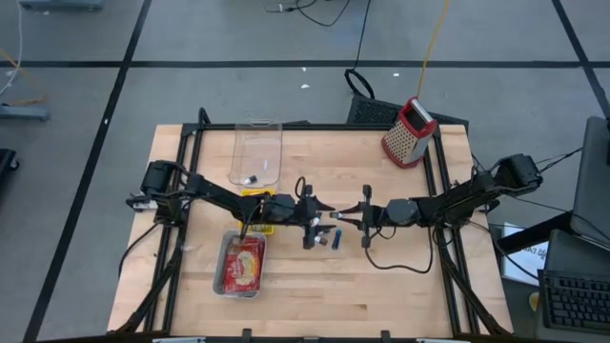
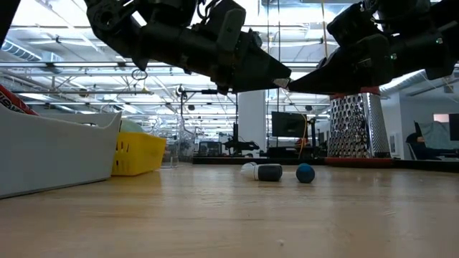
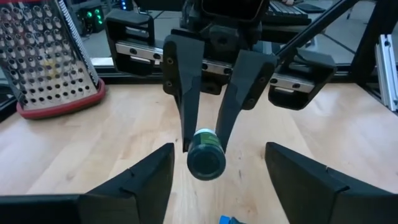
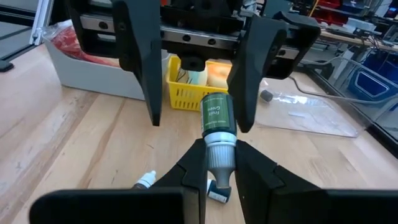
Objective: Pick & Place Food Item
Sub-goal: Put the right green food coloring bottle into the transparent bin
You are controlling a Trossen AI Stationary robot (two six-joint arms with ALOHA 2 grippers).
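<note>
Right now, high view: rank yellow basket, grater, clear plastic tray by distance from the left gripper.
1. Yellow basket: just behind the left gripper, toward its arm.
2. Clear plastic tray: back of table, left of centre.
3. Grater: far back right corner.

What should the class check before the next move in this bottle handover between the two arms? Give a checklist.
1. Right gripper shut on the green bottle at its cap end: ok.
2. Left gripper has a finger on each side of the bottle's body: ok.
3. Left gripper closed on the bottle, so the right may let go: not ok, it is open.
4. Bottle held up off the table: ok.
5. Room for the bottle in the yellow basket: cannot tell.
</note>
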